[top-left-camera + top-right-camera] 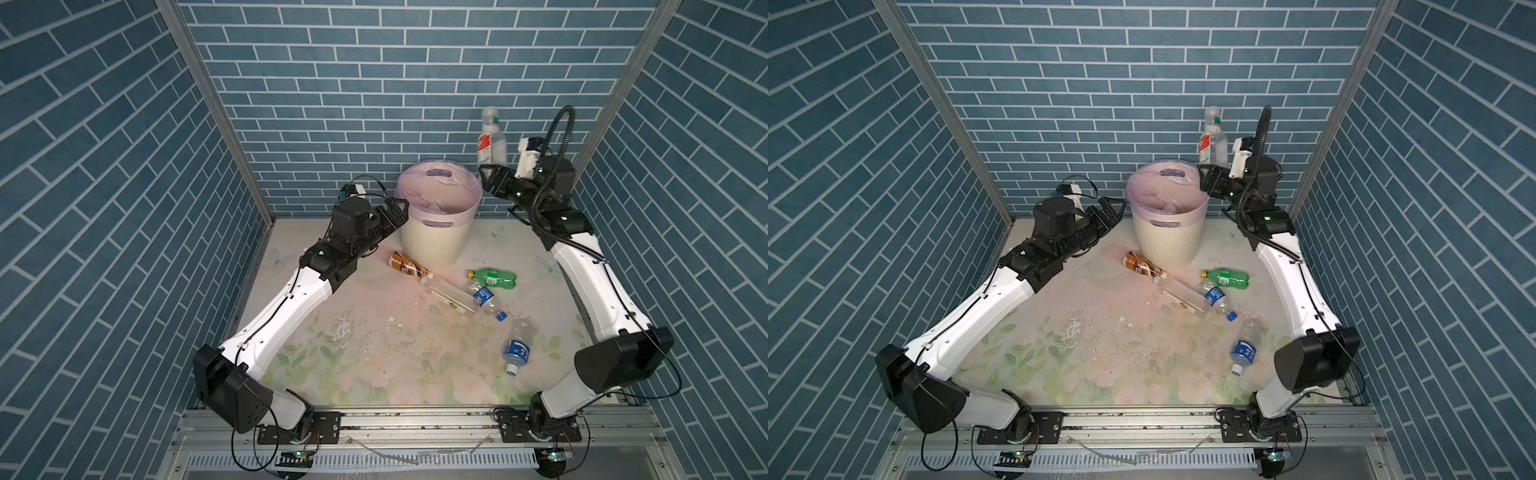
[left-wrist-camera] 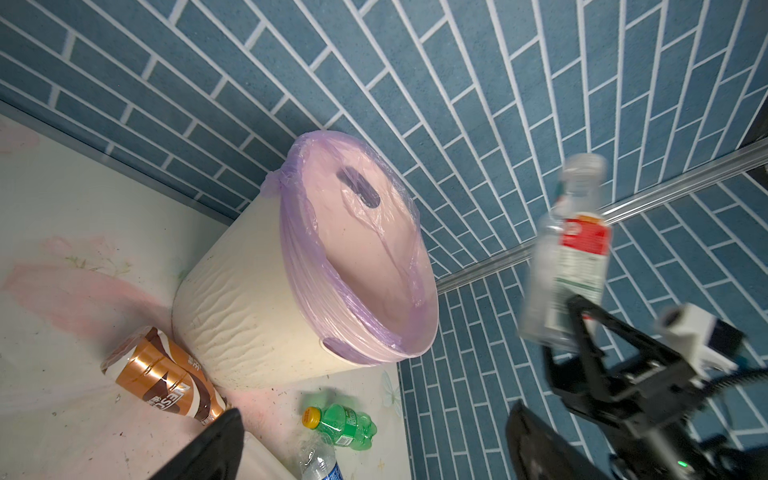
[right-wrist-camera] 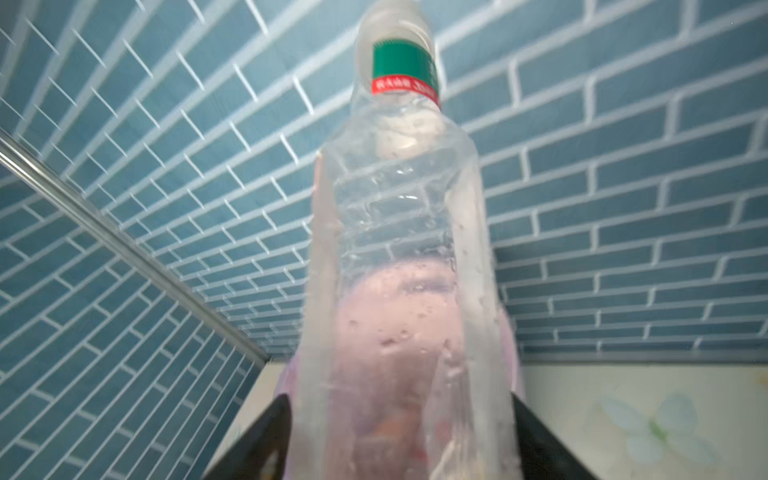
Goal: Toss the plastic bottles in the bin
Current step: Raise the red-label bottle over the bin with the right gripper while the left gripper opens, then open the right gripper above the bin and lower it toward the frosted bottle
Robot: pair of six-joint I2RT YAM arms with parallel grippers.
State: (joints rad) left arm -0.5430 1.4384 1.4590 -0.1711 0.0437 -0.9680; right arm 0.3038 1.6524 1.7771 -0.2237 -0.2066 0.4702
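Right gripper (image 1: 493,169) had the clear bottle (image 1: 490,143) standing between its jaws up beside the bin (image 1: 432,245), couldn't tell if clamped; left gripper (image 1: 401,214) gaped apart.

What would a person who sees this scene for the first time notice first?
First, the blurred clear bottle with a red label, sticking up at the right gripper, high beside the cream bin. That bin, lined in lilac, stands at the back of the floral table. Before it five more bottles lie scattered, one brown bottle and one green bottle among them.
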